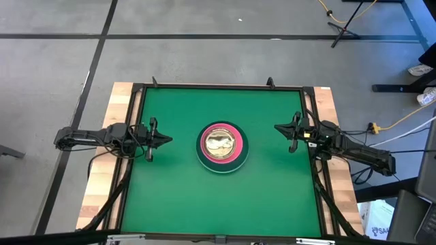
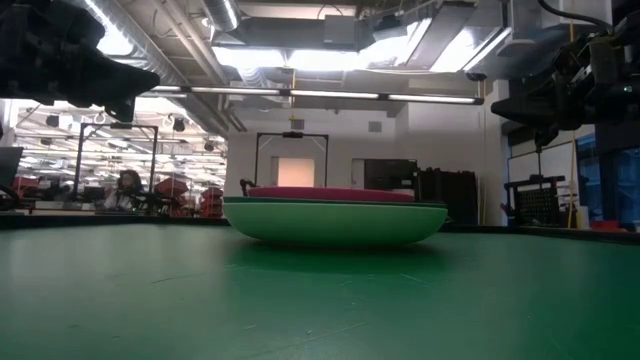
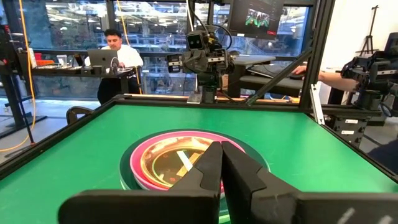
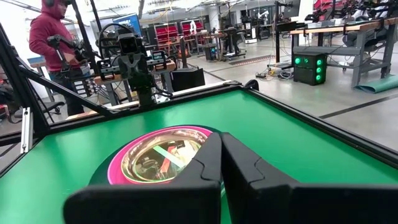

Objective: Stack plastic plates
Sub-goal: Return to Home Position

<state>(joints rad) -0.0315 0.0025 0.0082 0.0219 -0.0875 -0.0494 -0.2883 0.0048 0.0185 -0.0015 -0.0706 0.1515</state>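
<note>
A stack of round plastic plates [image 1: 221,146] sits in the middle of the green table: a green plate at the bottom, a pink one [image 2: 330,194] above it, and a clear amber dish [image 3: 177,163] on top. The bottom plate rests on the mat by its underside [image 2: 335,238]. My left gripper [image 1: 167,140] hovers to the left of the stack, shut and holding nothing. My right gripper [image 1: 278,128] hovers to the right of it, also shut and holding nothing. Each wrist view shows the stack ahead of the shut fingers [image 3: 221,168] [image 4: 221,158].
A raised dark frame [image 1: 218,87] borders the green mat, with wooden table edges [image 1: 102,197] outside it. Open mat lies all around the stack. People show in the room beyond the table, one seated at a laptop [image 3: 115,53] and one standing [image 4: 53,34].
</note>
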